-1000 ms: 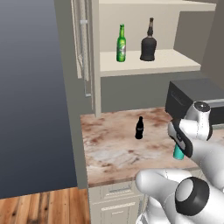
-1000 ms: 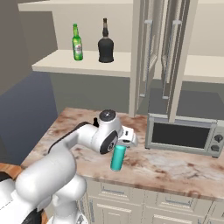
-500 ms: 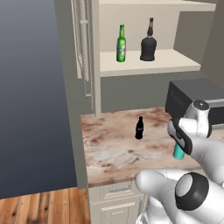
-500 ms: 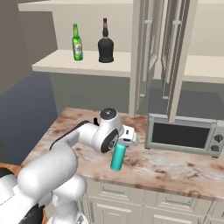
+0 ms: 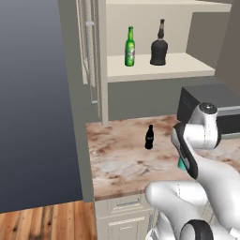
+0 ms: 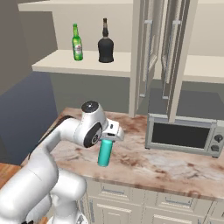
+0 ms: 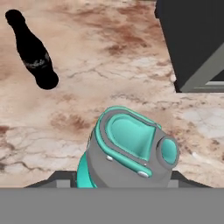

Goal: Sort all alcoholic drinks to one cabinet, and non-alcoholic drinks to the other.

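Observation:
A teal bottle [image 6: 104, 153] with a grey cap [image 7: 127, 153] hangs upright just over the counter, and my gripper [image 6: 108, 139] is shut on its top. In the left base view the arm hides most of the teal bottle [image 5: 182, 163]. The small black cola bottle [image 5: 149, 137] stands on the marble counter, left of the gripper and apart from it; the hand view has the cola bottle [image 7: 33, 52] at upper left. On the open shelf above, a green beer bottle [image 6: 77, 43] and a squat black bottle [image 6: 105, 41] stand side by side, as do the beer bottle [image 5: 130, 47] and black bottle [image 5: 159, 44] in the left base view.
A toaster oven [image 6: 183, 135] sits on the counter right of the gripper, its dark corner [image 7: 192, 39] close by in the hand view. Open cabinet doors [image 6: 162, 52] hang above it. Another door [image 5: 91, 51] stands open at the shelf's left.
The jaws have shut on the teal bottle's top. Since then the bottle has shifted a little to the left and slightly up with the hand.

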Motion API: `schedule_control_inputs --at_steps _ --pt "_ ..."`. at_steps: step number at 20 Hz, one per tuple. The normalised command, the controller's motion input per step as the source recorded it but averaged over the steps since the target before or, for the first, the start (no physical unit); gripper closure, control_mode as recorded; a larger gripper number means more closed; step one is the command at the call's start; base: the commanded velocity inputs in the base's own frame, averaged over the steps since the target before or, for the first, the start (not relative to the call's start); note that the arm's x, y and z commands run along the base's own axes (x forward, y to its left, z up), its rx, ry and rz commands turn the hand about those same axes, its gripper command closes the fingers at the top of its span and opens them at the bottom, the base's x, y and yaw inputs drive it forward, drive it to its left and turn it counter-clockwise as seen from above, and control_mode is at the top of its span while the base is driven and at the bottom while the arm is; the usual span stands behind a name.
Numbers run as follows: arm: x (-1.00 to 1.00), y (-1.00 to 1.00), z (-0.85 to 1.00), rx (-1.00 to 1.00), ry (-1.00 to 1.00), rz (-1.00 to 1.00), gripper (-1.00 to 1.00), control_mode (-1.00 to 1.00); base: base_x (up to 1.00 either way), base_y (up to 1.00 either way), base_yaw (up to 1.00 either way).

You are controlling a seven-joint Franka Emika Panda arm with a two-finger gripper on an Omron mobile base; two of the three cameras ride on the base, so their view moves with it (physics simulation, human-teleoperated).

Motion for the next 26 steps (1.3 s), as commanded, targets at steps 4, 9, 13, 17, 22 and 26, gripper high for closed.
schedule_control_inputs --at_steps 4,9,13,17,22,26 --pt "-0.27 0.42 0.88 0.0 -0.08 0.0 1.0 -1.0 0.0 0.0 0.0" --pt "-0.28 0.18 0.85 -0.01 -0.1 0.0 1.0 -1.0 0.0 0.0 0.0" --pt "-0.32 0.02 0.72 -0.02 -0.15 0.0 1.0 -1.0 0.0 0.0 0.0" --pt "-0.26 0.01 0.68 0.0 -0.08 0.0 1.0 -1.0 0.0 0.0 0.0" --pt "-0.01 0.14 0.71 0.0 0.0 0.0 1.0 -1.0 0.0 0.0 0.0" --pt "0.0 0.23 0.53 0.0 0.0 0.0 1.0 -1.0 0.0 0.0 0.0"
